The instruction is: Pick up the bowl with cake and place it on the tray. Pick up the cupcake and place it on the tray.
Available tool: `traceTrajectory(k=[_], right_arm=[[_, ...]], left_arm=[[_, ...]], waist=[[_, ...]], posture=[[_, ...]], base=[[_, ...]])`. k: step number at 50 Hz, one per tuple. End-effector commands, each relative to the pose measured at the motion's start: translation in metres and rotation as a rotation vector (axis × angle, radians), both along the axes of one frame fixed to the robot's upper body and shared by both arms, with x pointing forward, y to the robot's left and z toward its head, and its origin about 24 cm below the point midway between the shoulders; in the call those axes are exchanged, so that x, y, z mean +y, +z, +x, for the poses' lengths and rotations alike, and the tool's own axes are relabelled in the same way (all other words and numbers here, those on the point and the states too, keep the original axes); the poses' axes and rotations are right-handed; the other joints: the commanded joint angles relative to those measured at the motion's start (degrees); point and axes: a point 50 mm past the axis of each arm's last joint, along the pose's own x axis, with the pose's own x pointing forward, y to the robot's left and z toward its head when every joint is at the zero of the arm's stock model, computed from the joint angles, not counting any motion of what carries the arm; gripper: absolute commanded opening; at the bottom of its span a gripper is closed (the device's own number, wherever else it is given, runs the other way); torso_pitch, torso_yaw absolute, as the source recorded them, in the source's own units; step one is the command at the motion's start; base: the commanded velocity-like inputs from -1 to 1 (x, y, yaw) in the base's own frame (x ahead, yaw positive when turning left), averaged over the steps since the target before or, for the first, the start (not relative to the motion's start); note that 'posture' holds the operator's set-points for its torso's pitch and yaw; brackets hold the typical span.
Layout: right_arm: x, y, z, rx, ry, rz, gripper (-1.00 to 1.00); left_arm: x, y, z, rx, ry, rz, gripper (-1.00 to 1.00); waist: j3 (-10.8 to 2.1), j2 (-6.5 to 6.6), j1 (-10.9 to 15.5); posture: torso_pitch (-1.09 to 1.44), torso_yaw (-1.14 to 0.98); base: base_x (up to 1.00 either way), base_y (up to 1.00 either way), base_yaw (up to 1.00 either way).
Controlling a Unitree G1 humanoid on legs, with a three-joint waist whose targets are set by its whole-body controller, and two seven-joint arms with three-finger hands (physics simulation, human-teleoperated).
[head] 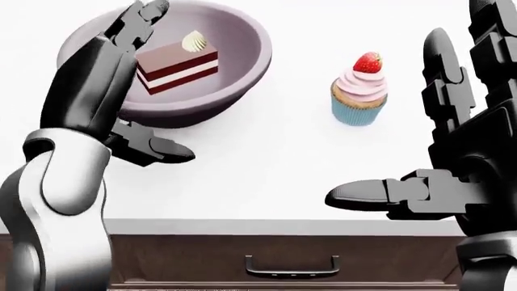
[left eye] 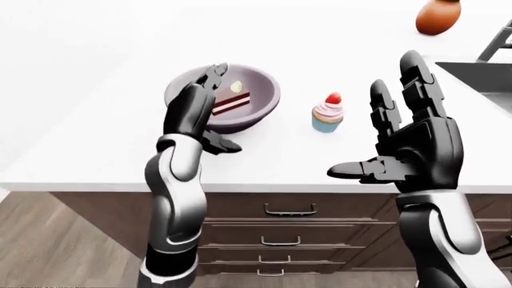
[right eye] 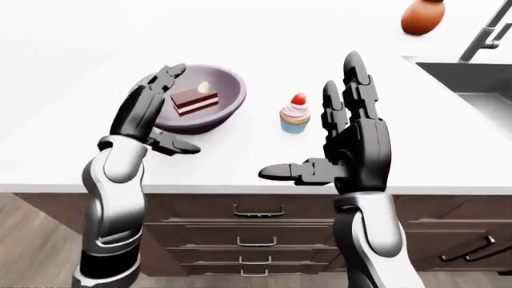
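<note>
A mauve bowl (head: 234, 66) with a slice of layered cake (head: 174, 63) sits on the white counter (head: 266, 163). My left hand (head: 121, 79) is open at the bowl's left rim, fingers over the edge, thumb below it. A cupcake (head: 359, 91) with pink frosting, a strawberry and a blue wrapper stands to the right of the bowl. My right hand (head: 420, 133) is open and upright to the right of the cupcake, palm facing it, apart from it. No tray shows in any view.
A brown rounded object (left eye: 437, 17) stands at the top right of the counter. A dark sink (left eye: 480, 75) with a faucet (left eye: 497, 42) lies at the right edge. Drawers with handles (left eye: 290, 210) sit below the counter.
</note>
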Motion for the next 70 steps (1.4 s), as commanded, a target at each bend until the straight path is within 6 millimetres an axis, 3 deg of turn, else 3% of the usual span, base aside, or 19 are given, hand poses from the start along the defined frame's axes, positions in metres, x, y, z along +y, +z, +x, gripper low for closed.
traceTrajectory(k=[1, 6, 8, 11, 17, 21, 38, 40, 44, 55, 70], right_arm=[[0.001, 0.011, -0.005, -0.073, 0.003, -0.003, 1.00], [0.001, 0.010, -0.006, -0.072, 0.002, -0.002, 1.00], [0.001, 0.010, -0.006, -0.071, 0.003, -0.001, 1.00], [0.001, 0.009, -0.006, -0.071, 0.003, 0.001, 1.00], [0.000, 0.007, -0.005, -0.071, 0.004, 0.003, 1.00], [-0.001, 0.005, -0.003, -0.069, 0.002, 0.005, 1.00], [-0.001, 0.004, -0.004, -0.067, -0.001, 0.007, 1.00], [-0.001, 0.004, -0.005, -0.068, -0.001, 0.007, 1.00], [-0.001, 0.005, -0.005, -0.070, -0.001, 0.005, 1.00], [0.001, 0.017, -0.006, -0.083, 0.002, -0.015, 1.00], [0.003, 0.037, -0.001, -0.090, 0.002, -0.073, 1.00]], left_arm=[[-0.003, 0.015, -0.003, -0.094, -0.005, 0.029, 0.47], [-0.007, 0.006, 0.002, -0.088, -0.002, 0.076, 0.38], [-0.009, 0.001, 0.005, -0.084, 0.003, 0.122, 0.18], [-0.012, -0.004, 0.011, -0.087, 0.011, 0.167, 0.05], [-0.018, -0.009, 0.020, -0.093, 0.022, 0.225, 0.00], [-0.024, -0.018, 0.027, -0.083, 0.019, 0.275, -0.20], [-0.026, -0.031, 0.027, -0.068, 0.018, 0.321, -0.50], [-0.025, -0.027, 0.027, -0.079, 0.025, 0.321, -0.57], [-0.021, -0.019, 0.025, -0.104, 0.041, 0.310, -1.00], [-0.013, 0.021, 0.002, -0.198, 0.050, 0.227, -1.00], [-0.013, 0.063, -0.041, -0.364, 0.074, 0.281, -1.00]], waist=[[-1.19, -0.04, 0.0], [-1.30, -0.05, 0.0], [-1.32, -0.05, -0.1], [-1.36, -0.04, 0.0], [-1.56, 0.01, -0.1], [-1.60, 0.04, 0.0], [-1.75, 0.19, -0.2], [-1.74, 0.22, -0.2], [-1.86, 0.27, -0.2], [-1.90, 0.26, -0.5], [-1.14, -0.28, -0.3]], posture=[[0.00, 0.00], [0.00, 0.00], [0.00, 0.00], [0.00, 0.00], [0.00, 0.00], [0.00, 0.00], [0.00, 0.00], [0.00, 0.00], [0.00, 0.00], [0.00, 0.00], [0.00, 0.00]], base=[[0.00, 0.00, 0.00], [0.00, 0.00, 0.00], [0.00, 0.00, 0.00], [0.00, 0.00, 0.00], [0.00, 0.00, 0.00], [0.00, 0.00, 0.00], [0.00, 0.00, 0.00], [0.00, 0.00, 0.00], [0.00, 0.00, 0.00], [0.00, 0.00, 0.00], [0.00, 0.00, 0.00]])
